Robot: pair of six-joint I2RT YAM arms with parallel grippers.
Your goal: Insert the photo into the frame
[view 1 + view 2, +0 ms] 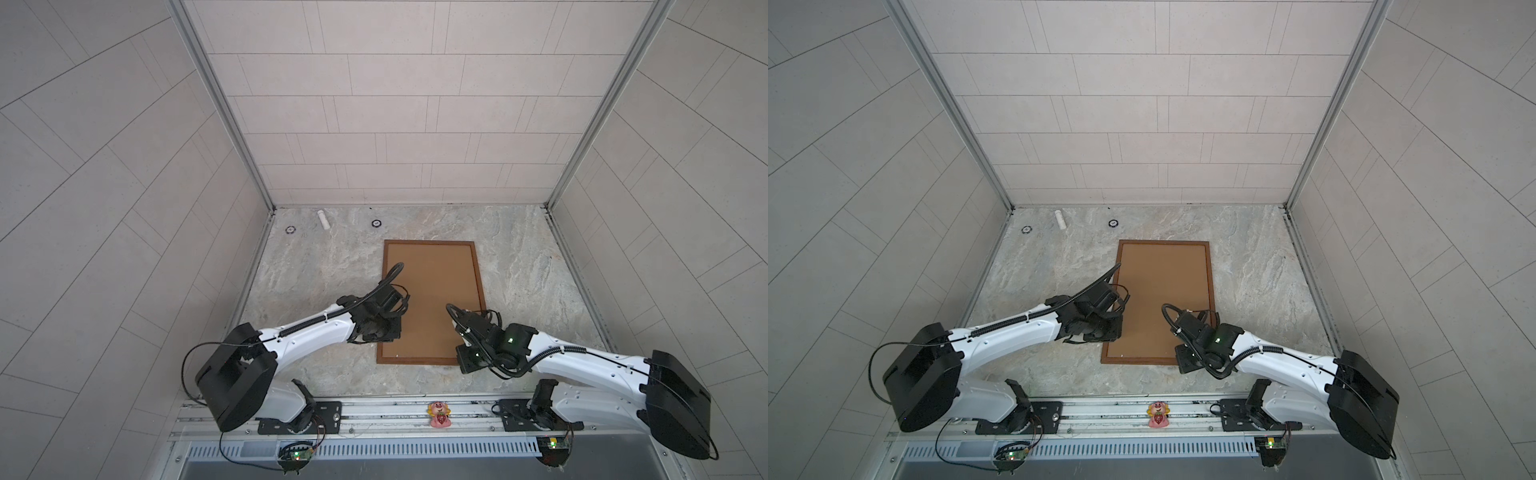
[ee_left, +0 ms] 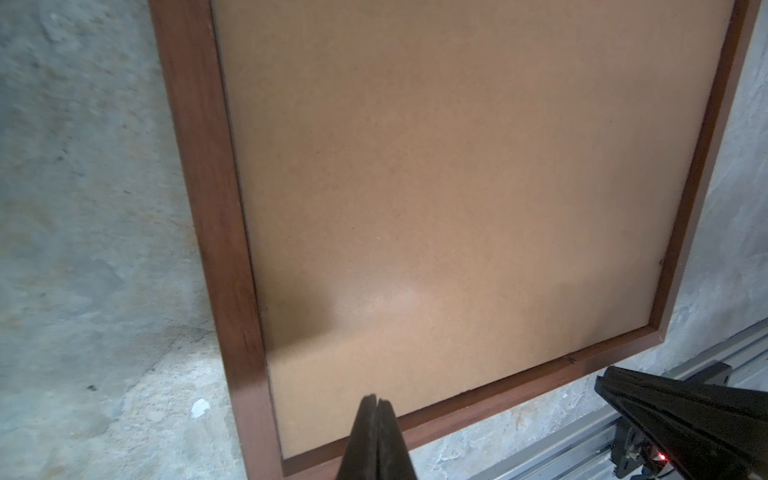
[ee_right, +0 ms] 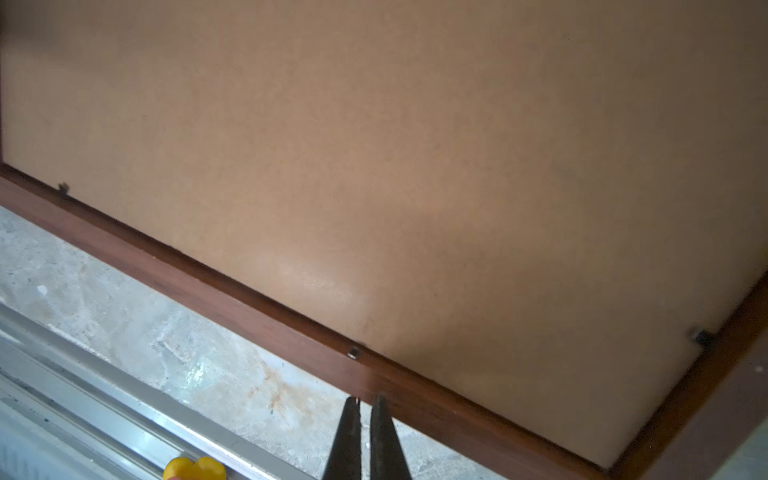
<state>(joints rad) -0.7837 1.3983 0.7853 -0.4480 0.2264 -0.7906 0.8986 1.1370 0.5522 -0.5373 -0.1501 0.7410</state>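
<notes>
Left tool [image 2: 376, 401], pressed together, and right tool [image 3: 365, 401], slightly open, hover over backing board [image 1: 432, 282] inside the frame [image 1: 430, 242]; white tube [image 1: 323, 219] lies beyond.

Lit evenly and softly from overhead in both top views, bright on the pale walls [image 1: 395, 104], without hard glare. Hardly bowed toward the edges, with straight wall seams. Fairly sharp across the marbled table [image 1: 324, 266], only slightly soft overall. Faint diffuse shadows beneath both arms. Dimmer and warmer in the wrist views: a pale sheen low on the backing board [image 2: 457, 166], next to a soft dark shadow spreading toward the frame [image 2: 232, 291]; a similar bright patch and grey shadow in the right wrist view. Out of focus at close range on the left gripper [image 2: 376, 400] and right gripper [image 3: 365, 399], dark and nearly featureless
</notes>
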